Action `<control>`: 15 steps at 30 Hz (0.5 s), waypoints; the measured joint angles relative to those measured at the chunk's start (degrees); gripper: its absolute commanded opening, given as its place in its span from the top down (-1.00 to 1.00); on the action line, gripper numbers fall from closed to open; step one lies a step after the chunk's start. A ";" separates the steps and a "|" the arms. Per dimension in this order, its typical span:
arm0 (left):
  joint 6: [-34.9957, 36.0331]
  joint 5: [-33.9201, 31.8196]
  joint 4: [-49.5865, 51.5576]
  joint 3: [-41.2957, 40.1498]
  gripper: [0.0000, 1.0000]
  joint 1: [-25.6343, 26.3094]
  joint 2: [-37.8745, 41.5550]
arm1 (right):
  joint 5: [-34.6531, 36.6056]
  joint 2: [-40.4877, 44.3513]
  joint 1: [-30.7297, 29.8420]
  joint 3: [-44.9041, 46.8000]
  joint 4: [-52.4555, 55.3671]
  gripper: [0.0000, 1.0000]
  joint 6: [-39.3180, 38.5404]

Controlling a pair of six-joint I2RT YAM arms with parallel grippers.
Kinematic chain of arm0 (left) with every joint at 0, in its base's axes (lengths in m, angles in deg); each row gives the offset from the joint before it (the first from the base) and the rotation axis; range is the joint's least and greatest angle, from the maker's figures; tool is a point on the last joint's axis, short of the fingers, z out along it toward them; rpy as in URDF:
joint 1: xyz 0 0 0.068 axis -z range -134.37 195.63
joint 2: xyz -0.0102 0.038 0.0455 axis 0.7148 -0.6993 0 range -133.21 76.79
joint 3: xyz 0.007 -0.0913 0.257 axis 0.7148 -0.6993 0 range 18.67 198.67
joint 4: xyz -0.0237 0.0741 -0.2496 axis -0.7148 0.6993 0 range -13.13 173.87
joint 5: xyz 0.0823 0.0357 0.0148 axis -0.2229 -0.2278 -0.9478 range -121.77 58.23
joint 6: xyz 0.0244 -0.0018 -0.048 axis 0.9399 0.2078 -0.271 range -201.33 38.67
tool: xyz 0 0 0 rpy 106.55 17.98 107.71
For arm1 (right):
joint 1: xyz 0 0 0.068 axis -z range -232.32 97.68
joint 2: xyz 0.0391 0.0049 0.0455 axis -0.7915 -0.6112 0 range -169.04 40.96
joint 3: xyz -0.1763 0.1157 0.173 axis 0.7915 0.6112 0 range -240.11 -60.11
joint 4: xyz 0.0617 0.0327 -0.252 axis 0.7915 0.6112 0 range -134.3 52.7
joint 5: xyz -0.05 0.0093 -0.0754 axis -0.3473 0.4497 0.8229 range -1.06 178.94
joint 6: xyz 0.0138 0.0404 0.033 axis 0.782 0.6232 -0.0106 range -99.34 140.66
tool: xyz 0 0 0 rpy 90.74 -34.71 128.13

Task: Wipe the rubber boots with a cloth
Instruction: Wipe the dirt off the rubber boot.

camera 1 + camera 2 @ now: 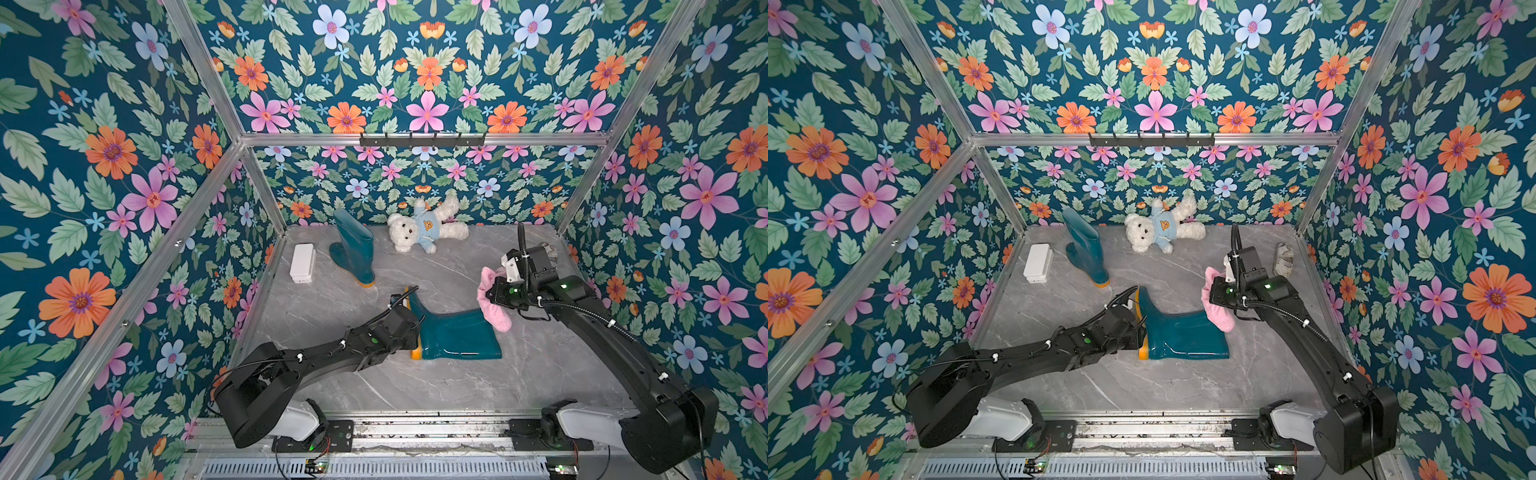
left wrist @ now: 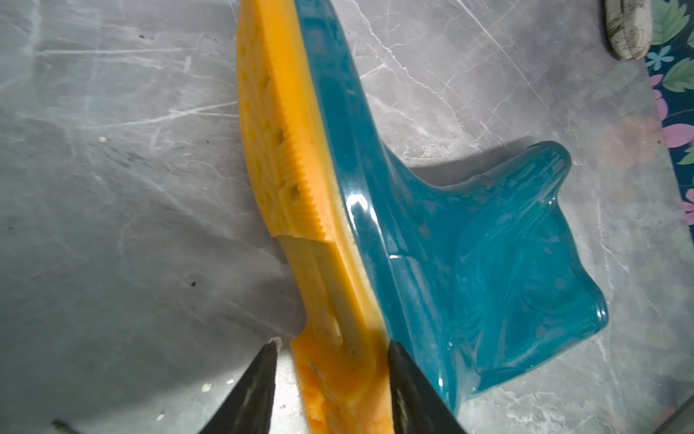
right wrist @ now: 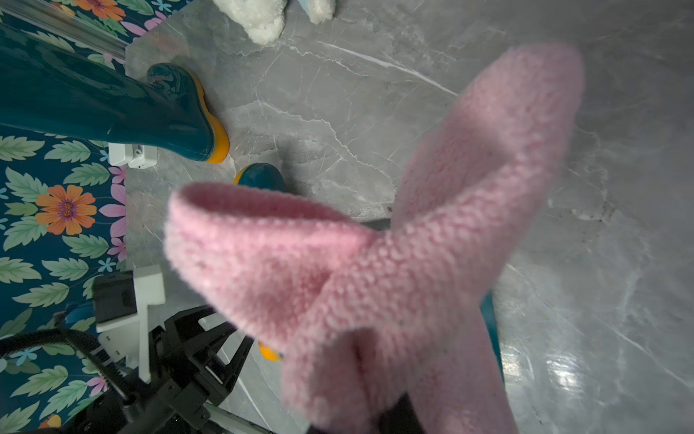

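We judge the wiping barely begun: our right gripper point(image 1: 489, 300) clenches the pink cloth point(image 3: 375, 263) at the lying boot point(image 1: 457, 336)'s shaft end, centre-right, our left gripper point(image 2: 332, 349) loosely straddles its heel, and the far-left upright boot point(image 1: 353, 249) waits untouched.

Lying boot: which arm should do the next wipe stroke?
Right. The right claw is shut on the pink cloth, which hangs at the lying boot shaft's open end. The left claw carries no cloth; its jaws stand open astride the orange sole at the heel, so it likely suits bracing.
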 measured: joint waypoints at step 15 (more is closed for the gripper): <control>-2.67 2.10 -9.66 -5.60 0.22 -0.50 -0.31 | -0.07 -24.55 -15.74 -12.79 -8.17 1.00 2.47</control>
